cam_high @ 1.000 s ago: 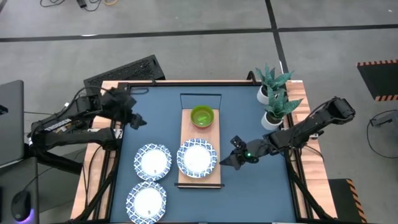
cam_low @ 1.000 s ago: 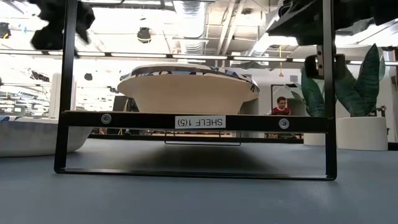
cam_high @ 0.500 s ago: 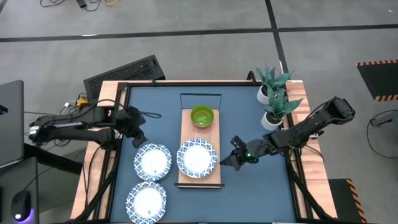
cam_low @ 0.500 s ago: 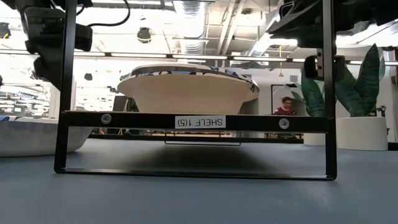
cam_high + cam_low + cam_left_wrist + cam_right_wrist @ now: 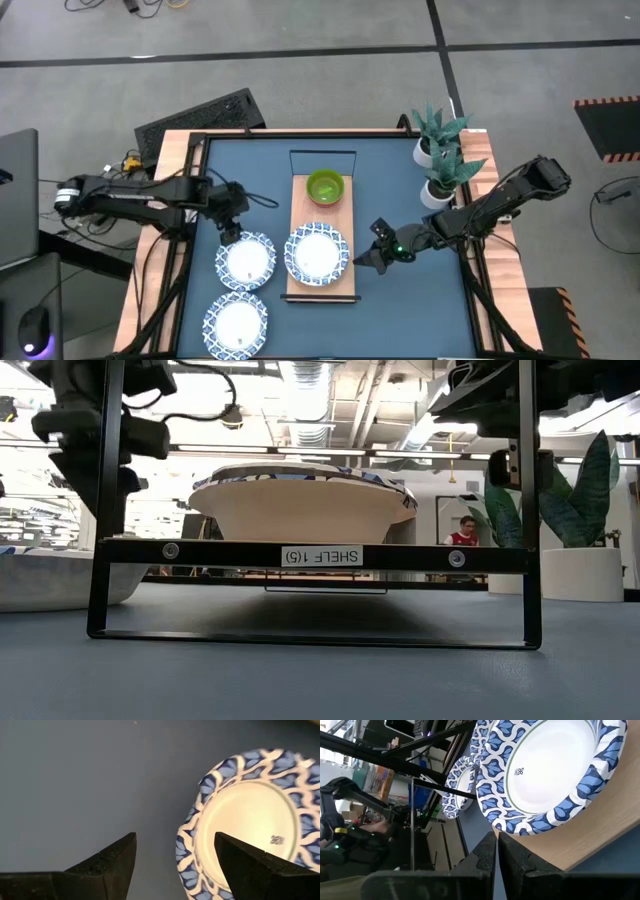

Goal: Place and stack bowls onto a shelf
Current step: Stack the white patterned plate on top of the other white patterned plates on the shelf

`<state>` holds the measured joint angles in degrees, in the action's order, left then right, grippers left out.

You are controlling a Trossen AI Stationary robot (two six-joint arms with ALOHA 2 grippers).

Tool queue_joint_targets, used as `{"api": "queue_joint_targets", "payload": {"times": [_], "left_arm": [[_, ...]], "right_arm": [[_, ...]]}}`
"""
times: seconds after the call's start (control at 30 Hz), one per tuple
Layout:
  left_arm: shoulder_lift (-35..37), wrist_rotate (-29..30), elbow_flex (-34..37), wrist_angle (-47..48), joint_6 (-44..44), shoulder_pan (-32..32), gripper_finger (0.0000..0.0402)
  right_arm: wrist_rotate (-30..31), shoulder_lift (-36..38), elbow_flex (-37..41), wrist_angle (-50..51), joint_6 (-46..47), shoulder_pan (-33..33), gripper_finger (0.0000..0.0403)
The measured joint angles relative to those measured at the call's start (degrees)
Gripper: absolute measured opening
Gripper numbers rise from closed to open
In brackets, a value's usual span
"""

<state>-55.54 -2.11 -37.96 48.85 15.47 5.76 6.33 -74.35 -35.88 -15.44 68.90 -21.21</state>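
Note:
The light wood shelf (image 5: 321, 282) lies on the dark blue table. A green bowl (image 5: 324, 186) stands on its far end and a white dish with a blue patterned rim (image 5: 317, 253) on its near half. Two more such dishes (image 5: 246, 261) (image 5: 236, 322) rest on the table left of it. My left gripper (image 5: 232, 218) (image 5: 175, 865) is open above the far rim (image 5: 192, 827) of the nearer-to-shelf table dish, one finger over the dish, one over bare table. My right gripper (image 5: 365, 258) (image 5: 496, 855) is shut, raised beside the shelf's right edge, pointing at the shelf's dish (image 5: 540, 765).
Two potted plants (image 5: 440, 150) stand at the table's far right corner, behind my right arm. In the low view a black frame (image 5: 310, 555) labelled "SHELF 15" carries the board. A keyboard (image 5: 200, 115) lies beyond the far left edge. A person (image 5: 462, 532) shows far off in the room.
My left arm has swung from the table's far left corner toward the right and the near edge, and has come down over the far rim of the table dish next to the shelf. My right arm and all dishes have kept still.

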Motion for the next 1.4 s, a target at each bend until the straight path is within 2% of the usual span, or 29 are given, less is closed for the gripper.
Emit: {"api": "queue_joint_targets", "payload": {"times": [0.23,0.67,0.83,1.13,1.4], "left_arm": [[-6.1,-0.6,0.0,-3.0,-4.9,0.0,0.0252],[-17.2,-6.8,0.0,-6.6,-7.6,-0.1,0.0242],[-22.5,-6.6,0.0,-7.1,-7.6,-0.1,0.0189],[-23.8,-6.1,0.0,-7.0,-6.2,0.2,0.0021],[-20.6,-4.5,-0.5,-2.1,1.5,1.5,0.0002]], "right_arm": [[0.0,0.0,0.0,0.2,0.0,0.0,0.0048],[-0.1,0.0,0.0,0.4,-0.1,0.0,0.0048],[-0.1,0.0,0.0,0.4,-0.1,0.0,0.0048],[-0.1,0.0,0.0,1.3,0.0,0.0,0.0048],[0.7,0.0,0.0,1.7,0.0,0.0,0.0048]]}}
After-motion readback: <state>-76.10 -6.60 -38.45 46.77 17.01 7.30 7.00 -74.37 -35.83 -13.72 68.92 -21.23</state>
